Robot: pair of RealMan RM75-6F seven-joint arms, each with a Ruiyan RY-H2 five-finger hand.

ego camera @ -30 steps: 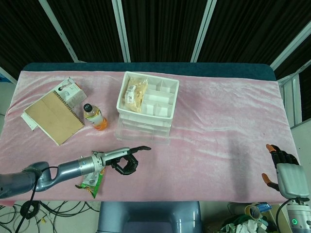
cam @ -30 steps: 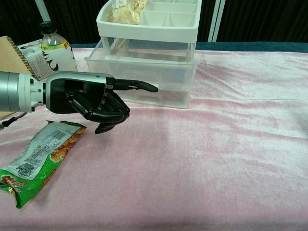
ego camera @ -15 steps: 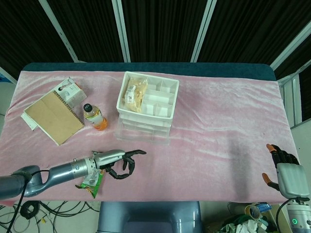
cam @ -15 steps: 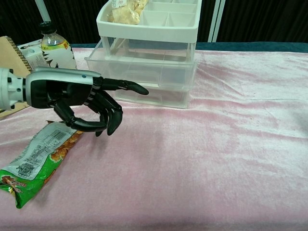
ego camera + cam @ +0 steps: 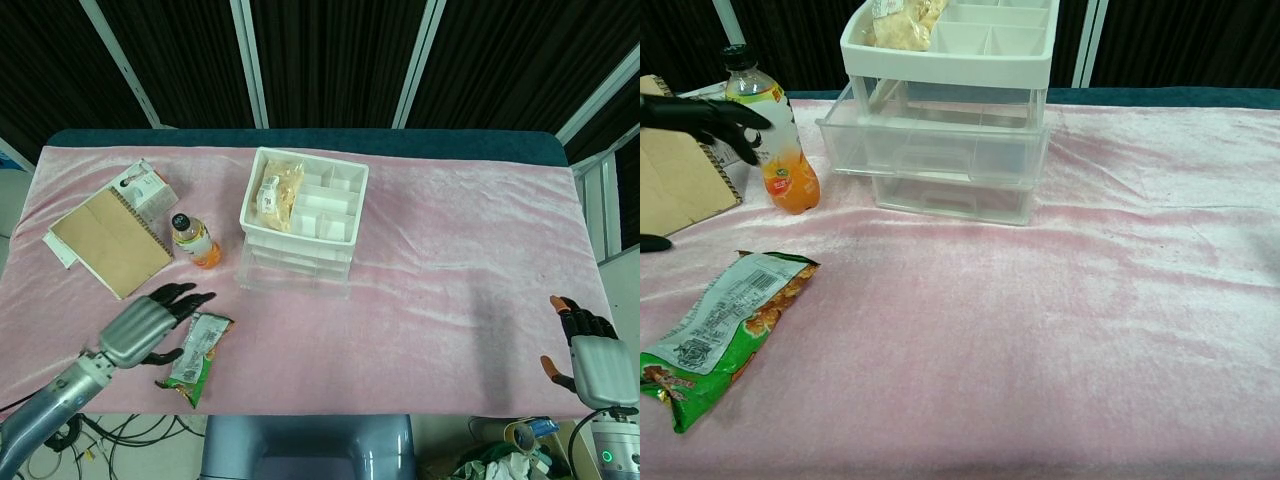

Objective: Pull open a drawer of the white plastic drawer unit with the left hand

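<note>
Drawer unit on the pink worktop, both hands away from it.
Head view: the white plastic unit stands left of centre near the back, a snack bag in its top tray; its middle drawer juts forward of the frame. An orange drink bottle stands just left of it, a notebook further left. The left hand hovers at the front left, fingers spread, holding nothing, beside a green snack packet. The right hand sits at the front right corner, fingers apart and empty.
Chest view: the middle drawer sticks out over the bottom one. Dark fingertips of the left hand show at the left edge, in front of the bottle; the packet lies flat in the foreground.
</note>
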